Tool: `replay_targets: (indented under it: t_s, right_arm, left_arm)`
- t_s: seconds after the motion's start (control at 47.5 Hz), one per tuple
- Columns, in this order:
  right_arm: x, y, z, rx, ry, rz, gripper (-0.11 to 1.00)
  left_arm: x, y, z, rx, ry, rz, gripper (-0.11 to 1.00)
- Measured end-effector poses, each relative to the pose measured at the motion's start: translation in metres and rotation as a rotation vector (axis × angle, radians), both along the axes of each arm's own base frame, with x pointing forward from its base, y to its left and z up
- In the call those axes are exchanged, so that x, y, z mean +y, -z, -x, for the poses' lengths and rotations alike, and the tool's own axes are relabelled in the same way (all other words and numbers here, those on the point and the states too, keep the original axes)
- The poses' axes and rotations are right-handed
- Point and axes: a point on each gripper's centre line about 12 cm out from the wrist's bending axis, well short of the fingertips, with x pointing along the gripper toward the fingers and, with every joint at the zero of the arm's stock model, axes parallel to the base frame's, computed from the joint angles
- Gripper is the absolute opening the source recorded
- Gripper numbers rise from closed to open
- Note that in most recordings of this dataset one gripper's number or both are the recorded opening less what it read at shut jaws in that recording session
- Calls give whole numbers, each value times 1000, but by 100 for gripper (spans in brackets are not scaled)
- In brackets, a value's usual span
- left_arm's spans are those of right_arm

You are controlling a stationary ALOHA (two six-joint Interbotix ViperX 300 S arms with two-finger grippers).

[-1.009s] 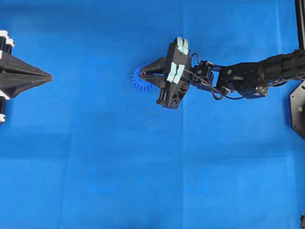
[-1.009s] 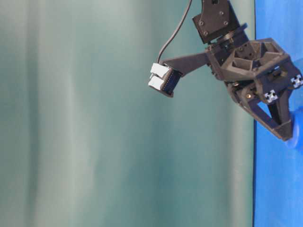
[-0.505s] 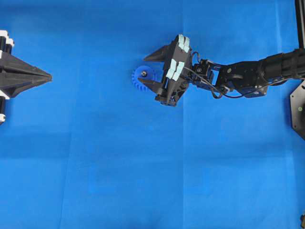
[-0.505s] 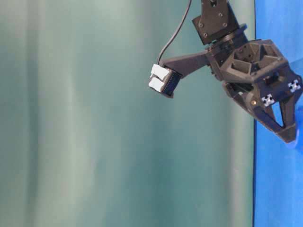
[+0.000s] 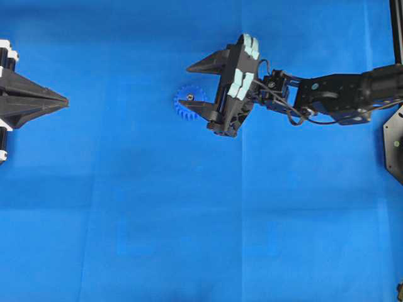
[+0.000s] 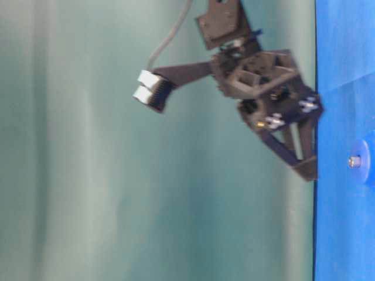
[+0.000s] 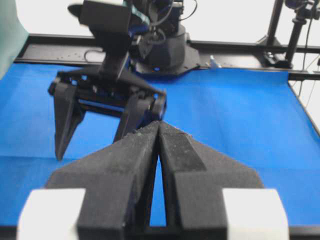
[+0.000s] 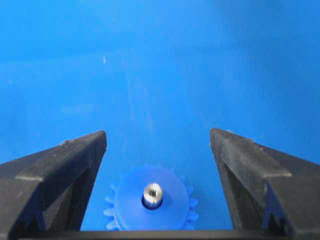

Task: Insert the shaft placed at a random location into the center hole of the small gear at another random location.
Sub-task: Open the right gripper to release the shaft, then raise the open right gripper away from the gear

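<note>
The small blue gear [image 5: 189,102] lies flat on the blue mat, left of the mat's middle. The silvery shaft [image 5: 189,97] stands upright in its center hole, filling it; only a dark ring shows round the pin [image 8: 152,193] on the hub [image 8: 150,205]. My right gripper [image 5: 184,85] is open and empty, raised above the gear with a finger on each side. In the table-level view the shaft [image 6: 354,161] sticks out of the gear [image 6: 369,167], apart from the right gripper [image 6: 307,171]. My left gripper [image 5: 65,99] is shut and empty at the far left.
A black arm base [image 5: 394,141] sits at the mat's right edge. A black frame rail [image 7: 240,47] runs behind the mat. A green curtain [image 6: 117,175] backs the table-level view.
My right gripper opened, let go of the shaft and rose away from the gear. The shaft stays standing in the hub. The left arm has not moved.
</note>
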Motion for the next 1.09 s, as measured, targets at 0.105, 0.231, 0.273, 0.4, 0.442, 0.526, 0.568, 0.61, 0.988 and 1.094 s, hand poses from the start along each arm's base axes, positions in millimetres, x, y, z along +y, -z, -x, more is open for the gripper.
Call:
replay_targets:
  t_s: [0.105, 0.231, 0.273, 0.4, 0.442, 0.526, 0.568, 0.61, 0.988, 1.094]
  right_arm:
    - [1, -10, 2, -6, -6, 1, 74]
    - [2, -18, 3, -19, -9, 3, 74]
    - [3, -19, 3, -21, -11, 4, 74]
    - [5, -21, 4, -23, -16, 4, 74]
    - [6, -21, 4, -23, -20, 4, 74]
    - [7, -20, 4, -20, -23, 3, 74]
    - [8, -19, 4, -16, -25, 3, 74]
    - [9, -19, 4, -16, -26, 2, 74]
    - [13, -18, 20, 4, -33, -2, 74]
    - [13, -21, 26, -1, -32, -3, 74]
  left_arm:
    - [0, 0, 0, 0, 0, 0, 0]
    - [0, -1, 0, -3, 0, 0, 0]
    - [0, -1, 1, -5, 0, 0, 0]
    - [0, -1, 1, -6, 0, -1, 0]
    - [0, -1, 1, -8, 0, -1, 0]
    - [0, -1, 1, -8, 0, 0, 0]
    - [0, -1, 1, -6, 0, 0, 0]
    - [0, -1, 1, -6, 0, -1, 0]
    - [0, 0, 3, 0, 0, -2, 0]
    - [0, -1, 3, -3, 2, 0, 0]
